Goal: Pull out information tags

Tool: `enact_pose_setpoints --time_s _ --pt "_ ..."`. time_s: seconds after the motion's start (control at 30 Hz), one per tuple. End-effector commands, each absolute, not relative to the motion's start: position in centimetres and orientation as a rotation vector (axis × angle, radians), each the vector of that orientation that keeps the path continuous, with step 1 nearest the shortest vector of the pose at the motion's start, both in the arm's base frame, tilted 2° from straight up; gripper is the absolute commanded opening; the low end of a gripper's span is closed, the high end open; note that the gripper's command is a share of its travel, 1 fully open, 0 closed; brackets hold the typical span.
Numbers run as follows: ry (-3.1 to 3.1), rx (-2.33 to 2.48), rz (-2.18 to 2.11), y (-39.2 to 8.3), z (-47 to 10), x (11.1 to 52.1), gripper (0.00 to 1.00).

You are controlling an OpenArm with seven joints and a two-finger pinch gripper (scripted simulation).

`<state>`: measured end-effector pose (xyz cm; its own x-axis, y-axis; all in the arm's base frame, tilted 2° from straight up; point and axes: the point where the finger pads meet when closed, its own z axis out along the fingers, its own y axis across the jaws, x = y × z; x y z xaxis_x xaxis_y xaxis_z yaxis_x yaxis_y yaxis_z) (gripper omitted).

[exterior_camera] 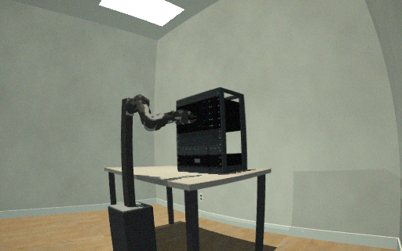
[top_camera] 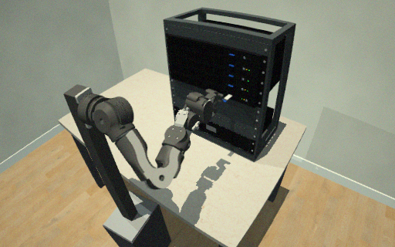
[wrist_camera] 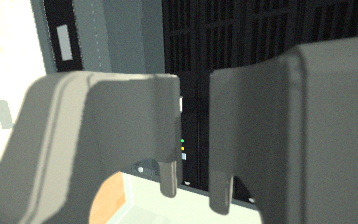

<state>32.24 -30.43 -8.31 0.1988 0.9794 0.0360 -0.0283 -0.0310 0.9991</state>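
The black server rack [top_camera: 285, 65] [exterior_camera: 243, 129] stands on the table [top_camera: 239, 185] [exterior_camera: 220, 176]. Several servers are stacked in its upper half, each with a small blue tag end [top_camera: 231, 65] and small lights at its right. The lowest of them has its white information tag [top_camera: 227, 96] [wrist_camera: 181, 99] sticking out of the front. Green and yellow lights [wrist_camera: 182, 145] show on that server in the wrist view. My gripper [top_camera: 221, 96] [exterior_camera: 192, 117] [wrist_camera: 197, 135] is right at this tag, its fingers almost together with a narrow gap. The tag's white end shows beside the left finger's inner edge; I see nothing clamped.
The rack's lower bays hold dark panels, one with a pale label [wrist_camera: 64, 42]. The arm's dark pedestal [top_camera: 96, 154] [exterior_camera: 127, 157] stands on the floor at the table's near left edge. Wood floor lies around the table.
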Motion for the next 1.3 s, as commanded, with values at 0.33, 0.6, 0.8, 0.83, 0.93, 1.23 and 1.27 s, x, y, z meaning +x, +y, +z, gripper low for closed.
enact_pose_setpoints --time_s 0.33,0.6,0.8,0.83,0.93,1.23,1.27 --pt "1.029 1.306 1.091 -30.6 -8.4 32.9 0.1" --pt "1.029 1.306 1.091 -30.8 -8.4 34.0 0.1" --pt "1.029 1.306 1.091 -30.9 -8.4 34.4 0.1" --pt "1.029 1.306 1.09 -31.0 -8.4 34.5 0.1" --pt "1.029 1.306 1.089 -31.0 -8.4 34.7 0.1" --pt "1.028 1.306 1.089 -31.3 -8.4 35.6 0.1" --pt "1.028 1.306 1.089 -31.3 -8.4 35.6 0.1"
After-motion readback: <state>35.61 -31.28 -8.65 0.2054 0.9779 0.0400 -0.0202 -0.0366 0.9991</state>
